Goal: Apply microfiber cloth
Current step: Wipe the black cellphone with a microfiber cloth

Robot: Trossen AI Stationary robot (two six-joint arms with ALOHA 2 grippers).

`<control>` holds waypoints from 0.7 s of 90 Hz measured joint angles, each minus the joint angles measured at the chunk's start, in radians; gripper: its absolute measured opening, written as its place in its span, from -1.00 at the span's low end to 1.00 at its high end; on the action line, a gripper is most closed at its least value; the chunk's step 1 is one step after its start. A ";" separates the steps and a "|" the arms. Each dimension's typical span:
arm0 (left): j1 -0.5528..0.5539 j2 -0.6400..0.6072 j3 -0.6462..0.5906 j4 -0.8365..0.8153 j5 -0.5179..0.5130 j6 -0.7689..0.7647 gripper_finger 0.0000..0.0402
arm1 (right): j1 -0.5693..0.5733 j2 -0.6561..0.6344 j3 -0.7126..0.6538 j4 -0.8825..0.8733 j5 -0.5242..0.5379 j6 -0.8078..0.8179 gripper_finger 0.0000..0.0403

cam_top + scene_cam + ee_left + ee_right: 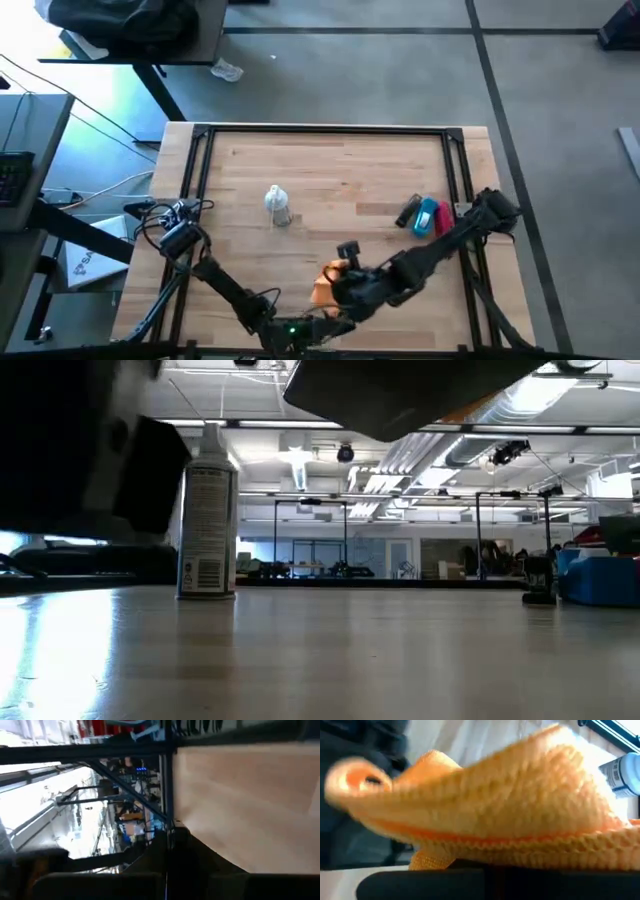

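The bright orange microfiber cloth [324,286] is bunched at the tip of my right gripper [342,282], near the middle of the table's near edge. Its folds [510,800] fill the right wrist view, just above the gripper's dark fingers [420,882]. A sliver of orange [482,404] shows high in the low view, behind a dark flat shape [400,395] that I cannot identify. My left gripper [300,328] sits at the near edge, just below the cloth. Its fingers do not show clearly in any view. My right gripper is shut on the bunched cloth, which comes out between the fingers as several folded layers with a stitched edge [530,847] close to them. The cloth itself hides the exact place of contact. The cloth is lifted clear of the tabletop.
A white spray bottle [278,205] stands upright mid-table and also shows in the low view [207,510]. Blue and red items [432,216] and a black object [408,212] lie at the right. A black frame [330,128] rims the wooden table.
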 joint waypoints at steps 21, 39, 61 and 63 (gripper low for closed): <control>-0.025 0.000 -0.001 0.001 -0.072 -0.018 -0.92 | -0.181 -0.189 -0.390 0.280 -0.213 -0.013 -1.00; -0.020 0.000 -0.030 -0.001 -0.039 -0.169 -0.92 | -0.208 -0.420 -0.836 0.851 -0.234 0.073 -1.00; 0.059 -0.001 -0.086 0.005 0.075 -0.260 -0.92 | -0.165 -0.404 -1.169 1.484 -0.240 0.157 -1.00; 0.068 -0.001 -0.092 0.006 0.091 -0.259 -0.92 | -0.163 -0.388 -1.182 1.513 -0.240 0.158 -1.00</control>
